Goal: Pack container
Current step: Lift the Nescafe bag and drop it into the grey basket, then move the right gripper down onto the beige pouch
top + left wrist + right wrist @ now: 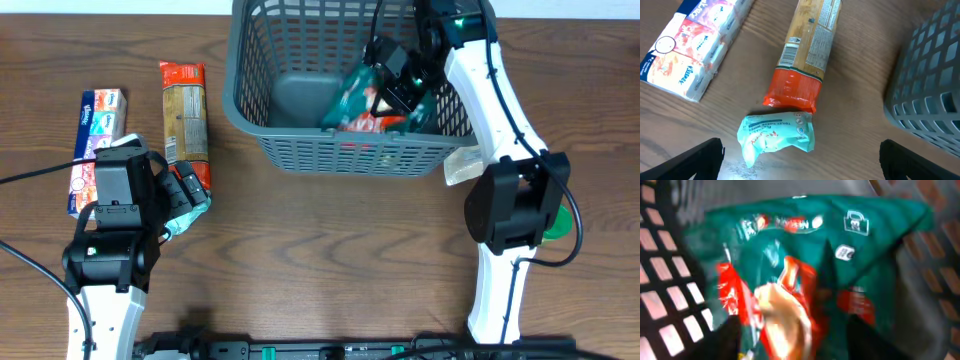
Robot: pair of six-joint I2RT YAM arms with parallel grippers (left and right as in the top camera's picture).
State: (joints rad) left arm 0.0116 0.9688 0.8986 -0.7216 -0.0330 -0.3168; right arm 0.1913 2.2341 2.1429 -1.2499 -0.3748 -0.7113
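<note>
The dark grey slotted container stands at the back centre, and its wall also shows in the left wrist view and the right wrist view. My right gripper is inside it, letting go of a green and red snack bag. That bag fills the blurred right wrist view between the fingers. My left gripper is open and empty, well above the table at the front left. A crumpled teal tissue pack lies just ahead of its fingers.
An orange-ended pasta packet lies left of the container, touching the teal pack. A Kleenex multipack lies further left. A clear item sits by the container's front right corner. A green object shows behind the right arm.
</note>
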